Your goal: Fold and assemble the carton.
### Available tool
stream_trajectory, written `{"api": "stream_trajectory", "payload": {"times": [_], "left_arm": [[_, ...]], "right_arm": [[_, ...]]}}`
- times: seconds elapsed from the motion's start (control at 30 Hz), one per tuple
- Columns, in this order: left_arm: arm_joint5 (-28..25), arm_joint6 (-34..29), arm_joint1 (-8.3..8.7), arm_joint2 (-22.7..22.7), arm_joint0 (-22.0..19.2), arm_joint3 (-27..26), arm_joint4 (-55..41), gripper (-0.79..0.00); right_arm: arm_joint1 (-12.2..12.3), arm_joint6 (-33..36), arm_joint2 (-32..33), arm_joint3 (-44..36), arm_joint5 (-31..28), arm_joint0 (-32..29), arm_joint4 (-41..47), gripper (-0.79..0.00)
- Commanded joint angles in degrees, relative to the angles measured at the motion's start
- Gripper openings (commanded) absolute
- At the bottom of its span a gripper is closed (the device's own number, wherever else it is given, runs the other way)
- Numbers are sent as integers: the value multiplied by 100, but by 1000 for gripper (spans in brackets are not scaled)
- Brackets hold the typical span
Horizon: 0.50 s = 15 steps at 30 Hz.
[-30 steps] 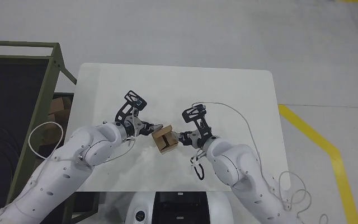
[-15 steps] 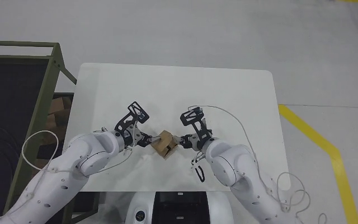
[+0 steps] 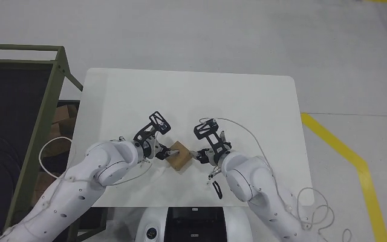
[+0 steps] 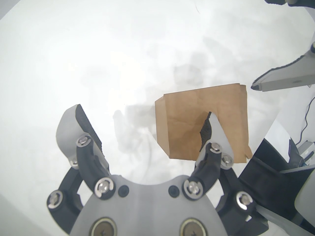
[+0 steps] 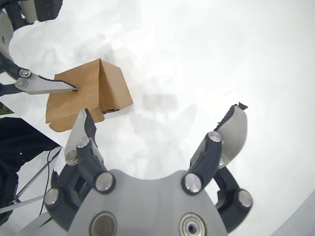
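Left gripper [image 4: 144,111] spread wide, gripping nothing: one fingertip [image 4: 206,126] presses on the brown carton [image 4: 187,114] top panel, likely pinning it flat, other finger over bare table [image 3: 242,103]. Right gripper [image 5: 160,109] wide too, one finger right at the carton's edge by a loose flap, probably set to push it in. Carton sits lower centre of the top view, near the table's front edge, between both grippers, partly folded

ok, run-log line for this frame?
carton: partly folded, on table | left end effector: open, touching carton top | right end effector: open, beside carton
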Motion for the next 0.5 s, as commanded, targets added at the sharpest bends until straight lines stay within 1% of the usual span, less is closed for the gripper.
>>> {"api": "stream_trajectory", "payload": {"times": [0.0,0.13,0.23,0.27,0.37,0.47], "left_arm": [[-23,-14,-31,73,-77,79,-19,0],[-96,-32,-85,176,-203,188,-63,0],[-145,-64,-114,217,-253,232,-89,0],[-178,-84,-121,226,-261,242,-107,0],[-313,-233,-135,235,-287,297,-242,0],[-406,-394,-147,217,-334,347,-380,0]], "right_arm": [[18,-18,37,-11,-41,-115,-78,0],[31,42,2,10,-112,-239,-267,0],[21,-42,-26,82,-102,-283,-295,0],[16,-163,-17,97,-76,-302,-288,0],[8,-867,39,87,186,-542,-297,0],[10,-917,50,77,192,-575,-282,0]]}}
